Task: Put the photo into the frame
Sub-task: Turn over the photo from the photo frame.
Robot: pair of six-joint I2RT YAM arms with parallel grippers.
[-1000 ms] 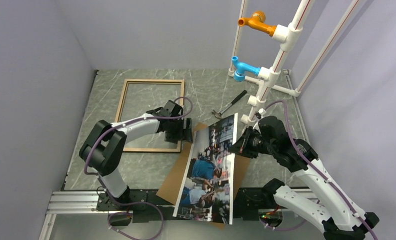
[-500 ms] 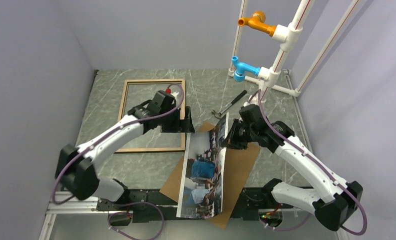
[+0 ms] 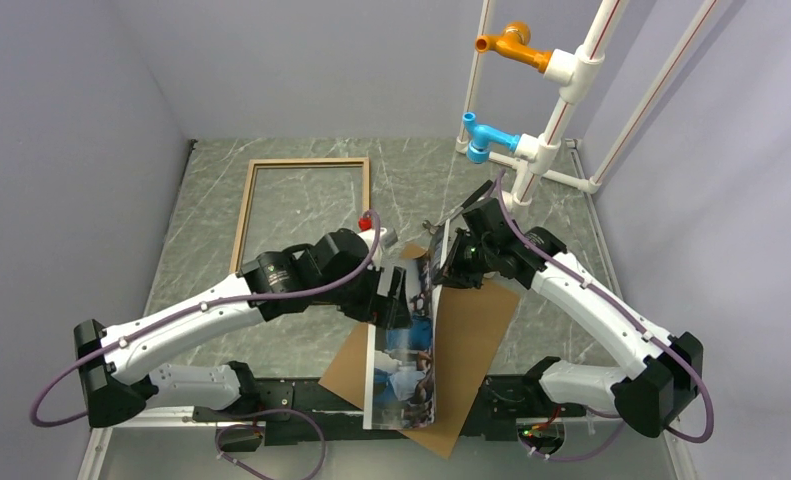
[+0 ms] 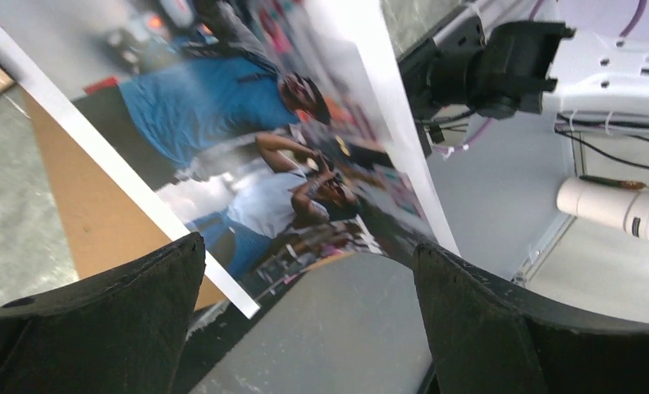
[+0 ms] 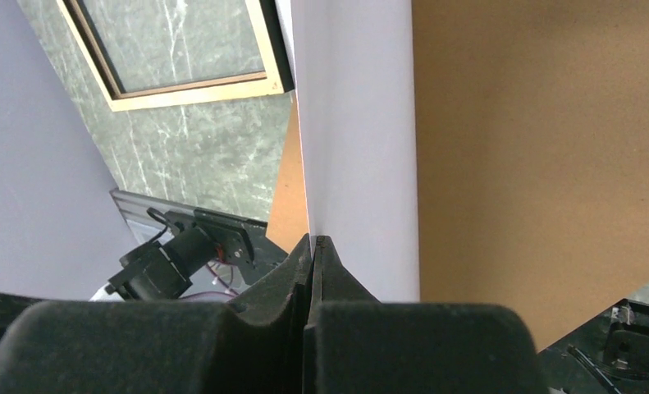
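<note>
Photo (image 3: 407,345) edge clamped in right gripper (image 5: 313,254) | left gripper (image 4: 308,246) apart | frame (image 3: 311,162) flat, close by

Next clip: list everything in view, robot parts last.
photo: one, colour print with a white back, standing curled over the board
backing board: one, brown, flat, near centre
frame: one, light wood, flat, far left
hammer: one, dark handle, mostly in view beside the right gripper
pipe rack: one, white with an orange and a blue fitting, far right
table: one, grey-green marble
left gripper: jaws open, by the photo's printed side
right gripper: jaws shut on the photo's edge
</note>
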